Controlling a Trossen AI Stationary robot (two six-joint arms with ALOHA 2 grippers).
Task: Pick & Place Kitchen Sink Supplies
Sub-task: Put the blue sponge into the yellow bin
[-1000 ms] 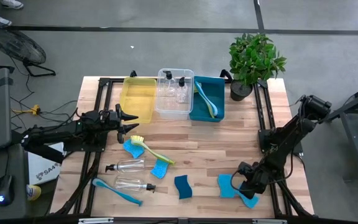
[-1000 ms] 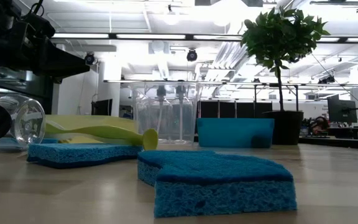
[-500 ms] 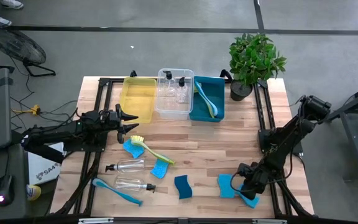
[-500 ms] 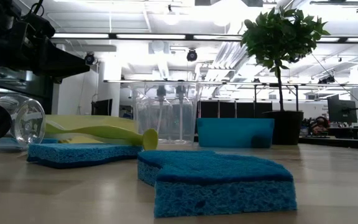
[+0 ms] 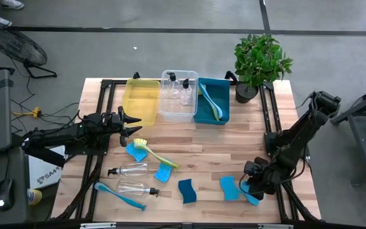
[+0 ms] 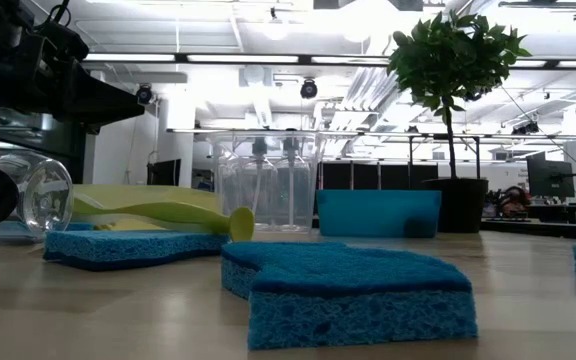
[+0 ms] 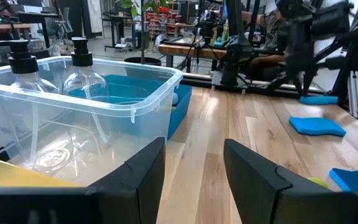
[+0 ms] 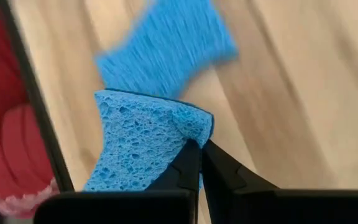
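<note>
Counting from the high view: five blue sponges, four clear bottles, four brushes.

Sponges: one [image 5: 135, 152] under the head of the yellow-green brush [image 5: 155, 154], one [image 5: 163, 172] just past that brush's handle end, a darker one [image 5: 187, 190] near the front middle of the surface [image 5: 246, 137], one [image 5: 229, 188] lying flat at front right, and one [image 8: 148, 143] in the right gripper [image 5: 251, 193]. The right wrist view shows the fingers [image 8: 188, 163] pressed on that sponge's edge, pinching it, with the flat sponge just beyond on the wood.

Bottles: two lie on their sides at front left, one [image 5: 129, 169] above the other [image 5: 135, 188], both with black tops. Two more stand upright inside the clear bin [image 5: 168, 109]; the left wrist view shows their pump tops, one [image 7: 22, 59] next to the other [image 7: 80, 53].

Brushes: the yellow-green one mid-surface, a blue one [image 5: 119, 195] at the front left edge, and two more in the teal bin [image 5: 202, 114], a blue one [image 5: 204, 100] and a green one [image 5: 217, 112].

The yellow bin [image 5: 141, 102] sits left of the clear one. A potted plant [image 5: 260, 62] stands at the back right corner.

The left gripper [image 5: 134, 123] hovers by the yellow bin's front edge, fingers [image 7: 143, 171] spread apart, holding nothing.

Writing: a white box [image 5: 46, 173] beside the surface on the left has dark letters starting "SA", the rest too small to read.
</note>
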